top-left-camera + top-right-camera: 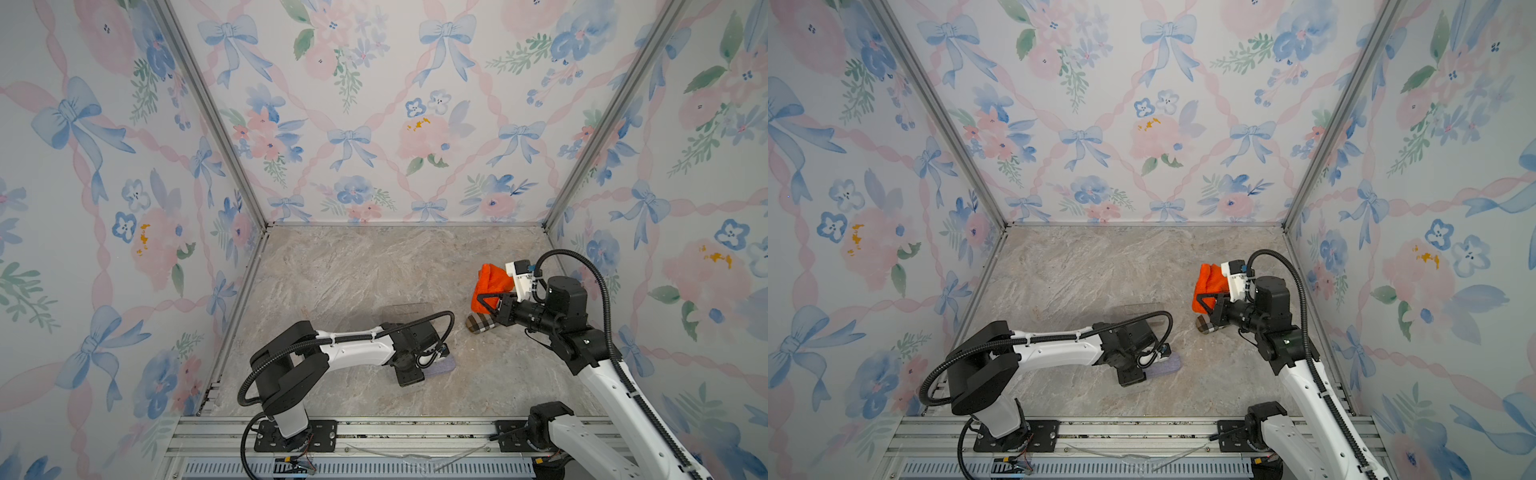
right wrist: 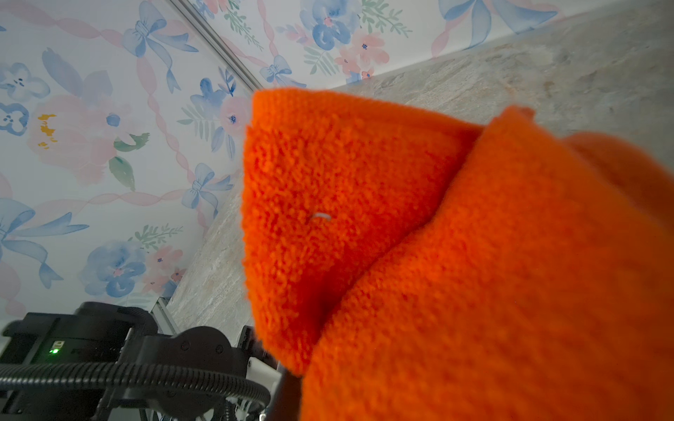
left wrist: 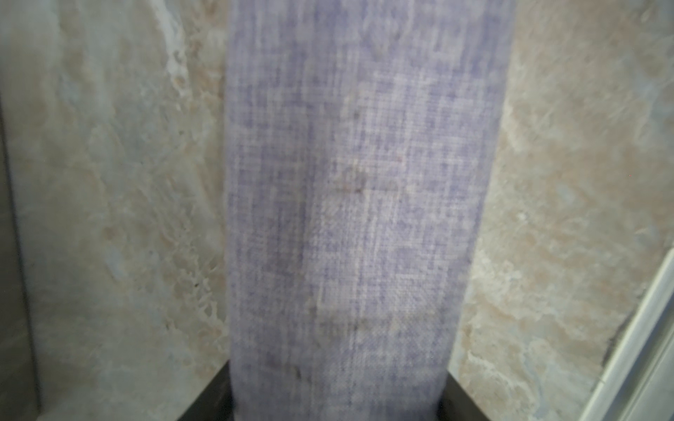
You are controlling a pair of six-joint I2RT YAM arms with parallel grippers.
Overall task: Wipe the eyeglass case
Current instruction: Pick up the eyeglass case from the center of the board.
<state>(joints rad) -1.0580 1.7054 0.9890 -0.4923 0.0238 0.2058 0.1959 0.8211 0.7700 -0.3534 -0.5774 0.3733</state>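
The eyeglass case (image 3: pixel 357 204) is a long lavender woven case lying on the marble table; in both top views only its end (image 1: pixel 444 365) (image 1: pixel 1170 365) shows past the left wrist. My left gripper (image 3: pixel 335 412) is shut on it, with a dark finger on each side of its near end. In the top views the wrist hides those fingers. My right gripper (image 1: pixel 487 305) (image 1: pixel 1207 304) is shut on a bunched orange cloth (image 1: pixel 492 279) (image 1: pixel 1210 277) (image 2: pixel 437 255), held above the table at the right. The cloth covers most of the right wrist view and hides the jaws.
A small brown plaid pouch (image 1: pixel 478 323) (image 1: pixel 1204 324) lies on the table just under the right gripper. A clear plastic box (image 1: pixel 405 311) (image 1: pixel 1142 309) sits behind the left wrist. Wallpapered walls close in three sides, and a metal rail (image 1: pixel 374 432) runs along the front.
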